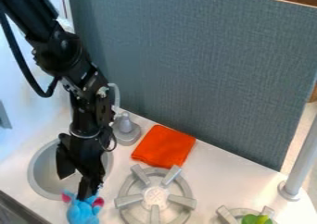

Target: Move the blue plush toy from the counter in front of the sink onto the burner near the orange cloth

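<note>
I've got a blue plush toy [83, 213] with 2 pink ears directly below my pincer [90, 193], on the white counter [213, 177] near its front edge. The pincer's lower end meets the top of the toy between its ears; I cannot tell from here whether it is clenched on it or released. Just behind and left of the pincer is the round gray sink [33, 171]. To its right I see 1 gray stove burner [155, 196], with a folded orange cloth [164, 146] behind that and a gray faucet [127, 131] beside the cloth. Farther right of the pincer, 1 green object [255, 219] sits at a 2nd burner [228, 215], and a gray pole [302, 158] stands beyond.
</note>
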